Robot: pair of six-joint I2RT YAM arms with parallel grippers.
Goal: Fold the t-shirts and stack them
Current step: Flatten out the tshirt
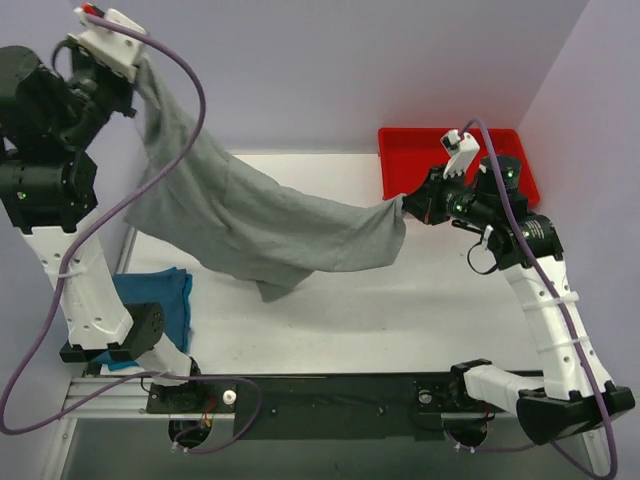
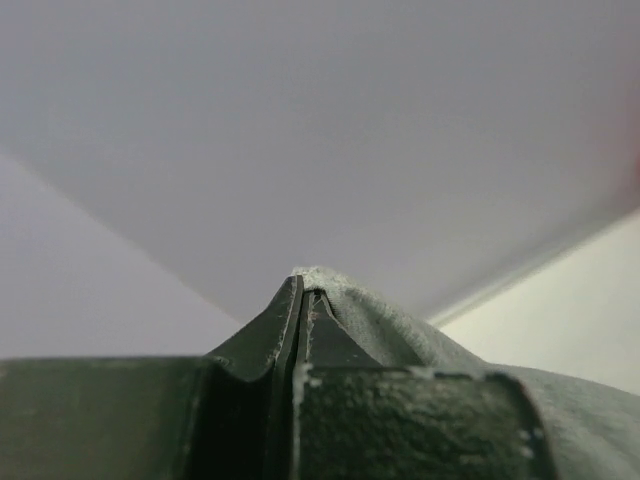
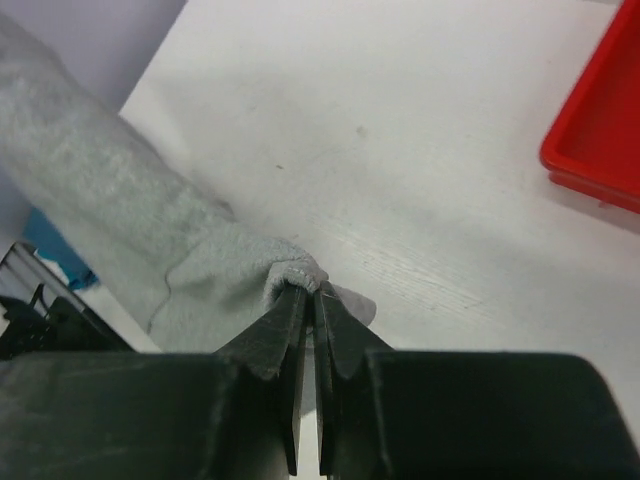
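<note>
The light grey t-shirt (image 1: pixel 250 215) hangs stretched in the air between both arms, sagging toward the table in the middle. High at the far left, my left gripper (image 1: pixel 138 75) is shut on one edge of it; in the left wrist view the grey cloth (image 2: pixel 400 325) bunches at the tips (image 2: pixel 305 292). My right gripper (image 1: pixel 408 203) is shut on the opposite edge, lower, in front of the tray; grey fabric (image 3: pixel 130 210) trails away from its tips (image 3: pixel 310 292). The teal-blue t-shirt (image 1: pixel 170 295) lies folded on the table at the left, partly behind the left arm.
A red plastic tray (image 1: pixel 410 155) sits at the back right of the white table (image 1: pixel 380 300), its corner (image 3: pixel 600 130) showing in the right wrist view. Purple cables loop off both arms. Grey walls close in behind and on both sides.
</note>
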